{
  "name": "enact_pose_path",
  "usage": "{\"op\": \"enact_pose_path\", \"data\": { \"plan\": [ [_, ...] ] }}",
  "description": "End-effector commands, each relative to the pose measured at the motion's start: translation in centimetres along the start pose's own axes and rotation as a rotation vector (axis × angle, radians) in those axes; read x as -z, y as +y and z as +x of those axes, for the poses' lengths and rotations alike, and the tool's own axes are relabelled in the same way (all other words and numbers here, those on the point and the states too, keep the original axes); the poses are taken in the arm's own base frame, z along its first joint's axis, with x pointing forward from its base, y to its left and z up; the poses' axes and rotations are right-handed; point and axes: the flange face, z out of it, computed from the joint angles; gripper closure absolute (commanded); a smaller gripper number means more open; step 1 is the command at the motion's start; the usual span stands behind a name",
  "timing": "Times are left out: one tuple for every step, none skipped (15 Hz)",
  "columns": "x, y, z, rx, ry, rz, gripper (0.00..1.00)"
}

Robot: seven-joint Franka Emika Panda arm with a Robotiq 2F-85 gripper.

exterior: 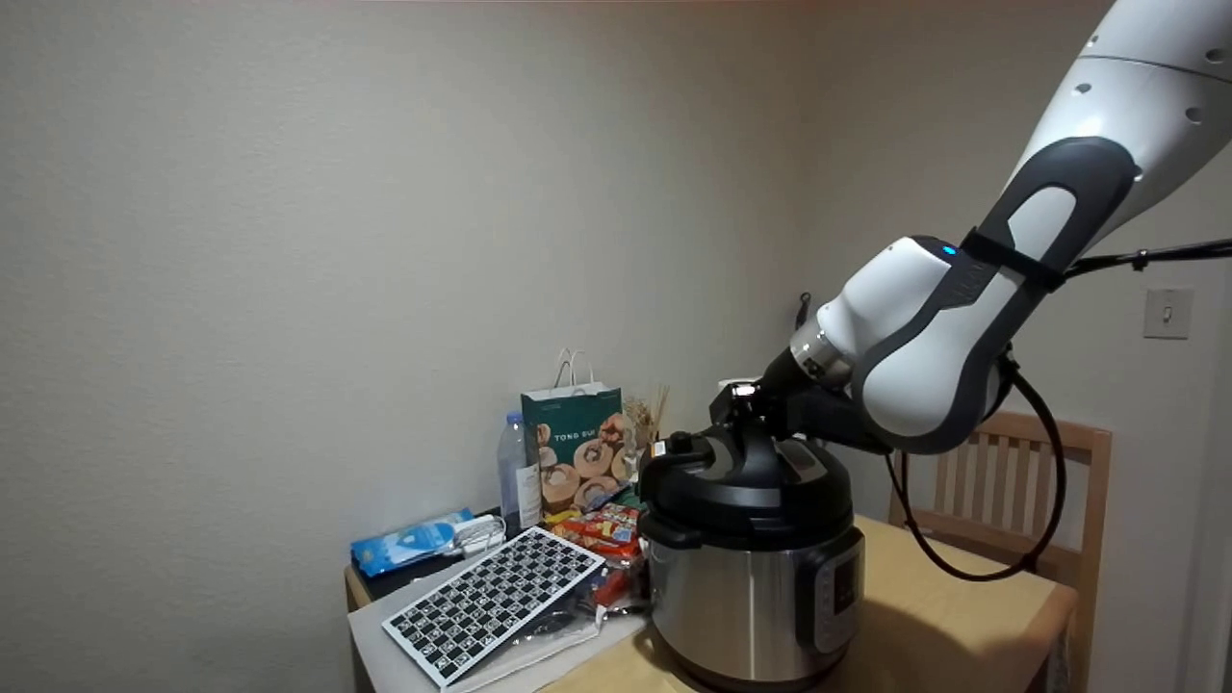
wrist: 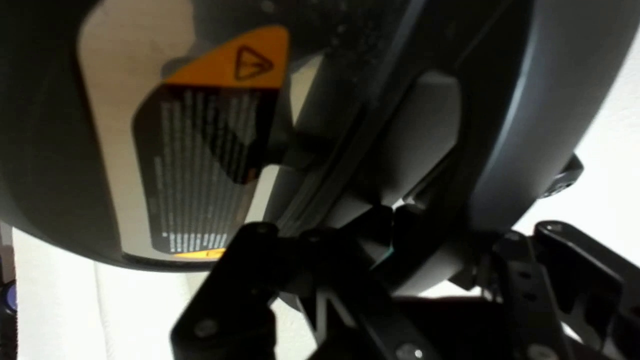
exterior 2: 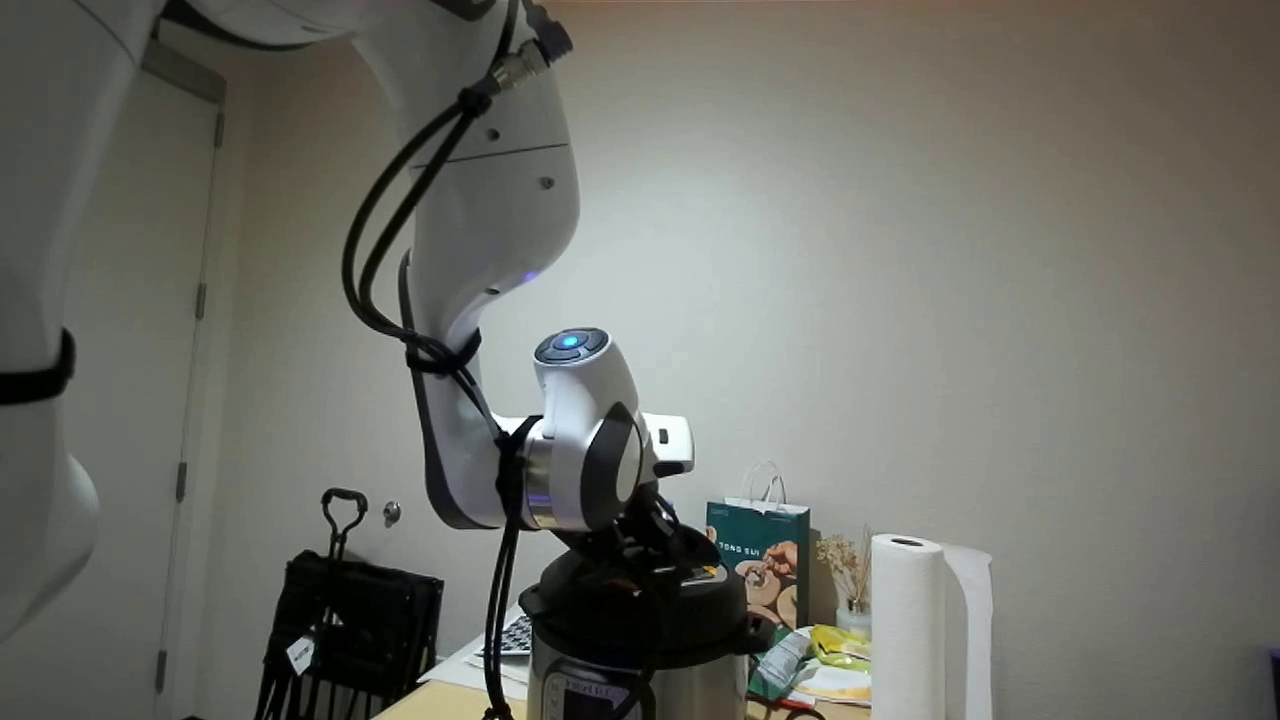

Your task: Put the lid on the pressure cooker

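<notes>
The black domed lid (exterior: 751, 500) sits level on top of the steel pressure cooker (exterior: 746, 606); whether it is fully seated cannot be told. Both also show in the other exterior picture, the lid (exterior 2: 640, 600) above the cooker (exterior 2: 705, 690). In the wrist view the lid (wrist: 45, 125) fills much of the picture, with its orange and black warning label on the left. My gripper (wrist: 392, 225) is at the raised handle (wrist: 545, 125), its dark fingertips almost meeting there. It is opening at the handle; the contact is dark and partly hidden. The inside of the pot is covered.
A checkered board (exterior: 496, 602), snack bags (exterior: 602, 529), a green paper bag (exterior: 577, 452) and a bottle (exterior: 512, 462) stand beside the cooker. A paper-towel roll (exterior 2: 905, 630) is near it. A wooden chair (exterior: 1001, 481) stands at the table's edge. Arm cables (exterior 2: 500, 610) hang by the cooker.
</notes>
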Motion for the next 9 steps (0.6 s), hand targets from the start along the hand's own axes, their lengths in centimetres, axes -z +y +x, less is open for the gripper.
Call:
{"op": "enact_pose_path", "data": {
  "plan": [
    [1.0,1.4,1.7,0.048,0.034,-0.013,0.52],
    [1.4,0.9,2.1,0.067,0.046,-0.011,0.46],
    [1.9,0.1,2.5,0.090,0.059,-0.006,0.40],
    [2.3,-0.6,2.7,0.111,0.071,-0.005,0.35],
    [2.5,-1.2,2.8,0.129,0.075,0.002,0.29],
    [2.7,-1.7,2.9,0.144,0.082,0.005,0.23],
    [2.9,-2.2,3.0,0.156,0.086,0.008,0.18],
    [3.0,-2.5,2.8,0.163,0.087,0.008,0.11],
    [3.2,-2.7,2.9,0.165,0.091,0.008,0.06]
  ]
}}
